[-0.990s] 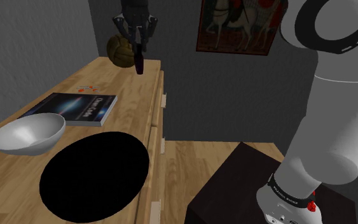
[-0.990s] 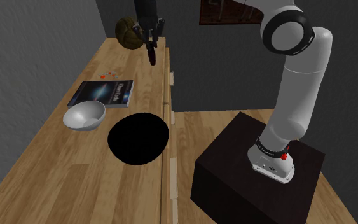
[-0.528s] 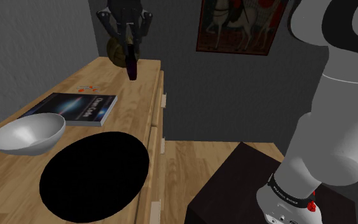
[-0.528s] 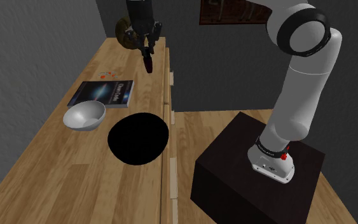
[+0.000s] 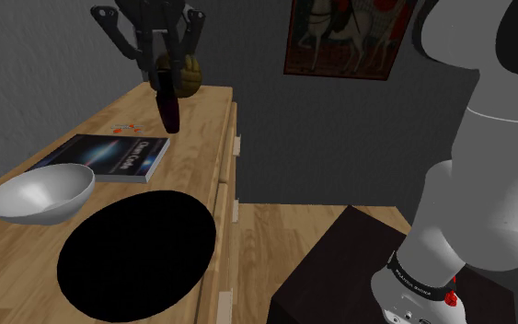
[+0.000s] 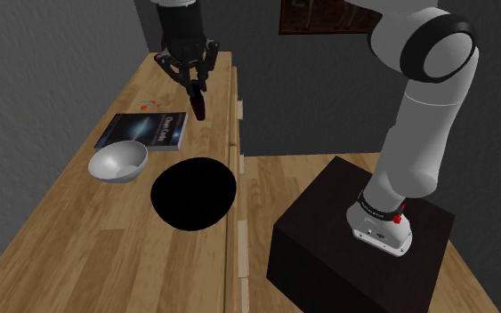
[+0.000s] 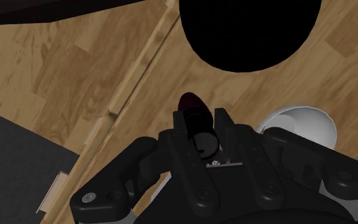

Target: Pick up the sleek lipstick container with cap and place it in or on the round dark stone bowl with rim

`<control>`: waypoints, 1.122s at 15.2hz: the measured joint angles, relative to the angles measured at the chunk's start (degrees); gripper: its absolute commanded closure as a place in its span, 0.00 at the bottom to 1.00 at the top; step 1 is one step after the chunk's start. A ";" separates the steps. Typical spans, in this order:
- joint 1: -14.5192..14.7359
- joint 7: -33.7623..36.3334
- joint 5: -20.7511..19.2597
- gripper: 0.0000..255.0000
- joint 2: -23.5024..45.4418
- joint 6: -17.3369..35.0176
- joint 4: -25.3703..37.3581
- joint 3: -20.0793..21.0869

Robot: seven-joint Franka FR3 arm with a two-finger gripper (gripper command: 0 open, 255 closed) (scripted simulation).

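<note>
Lipstick container (image 5: 168, 112), dark plum and slim, hangs roughly upright in mid-air, clasped near its upper end by the pincer (image 5: 162, 81), well above the desk (image 5: 8, 267) and towards its far end.

On the desk, the dark bowl (image 5: 137, 253) is the largest thing. It is drawn as a flat black disc near the front edge, so its rim and depth cannot be told. Beyond it lies a book (image 5: 109, 155), with a pale bowl (image 5: 40, 193) just beside both. A brownish ball (image 5: 188, 78) sits at the back, behind the pincer.

The main risk, I judge, is at the drop. Let go from this height, the container could bounce or roll out of the dark bowl and off the nearby desk edge. A release too far sideways could land it in the pale bowl instead. The high grip may also let it swing or slip during travel.

The wrist view shows both fingers pressing the container's sides, with the dark bowl ahead of its tip. The shoulder and second exterior views show instead its height over the desk.
</note>
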 measured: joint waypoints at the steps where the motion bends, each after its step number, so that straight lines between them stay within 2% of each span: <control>1: 0.78 1.27 -0.08 1.00 0.11 -0.15 0.19 0.50; 7: 7.35 10.40 -1.82 1.00 3.31 -2.64 5.25 4.07; 9: 11.09 14.07 -3.82 1.00 7.12 -5.14 11.12 5.35; 11: 11.70 15.31 -3.69 1.00 6.88 -4.17 9.84 5.69; 17: 9.85 15.19 -1.61 1.00 2.91 2.47 -0.46 5.59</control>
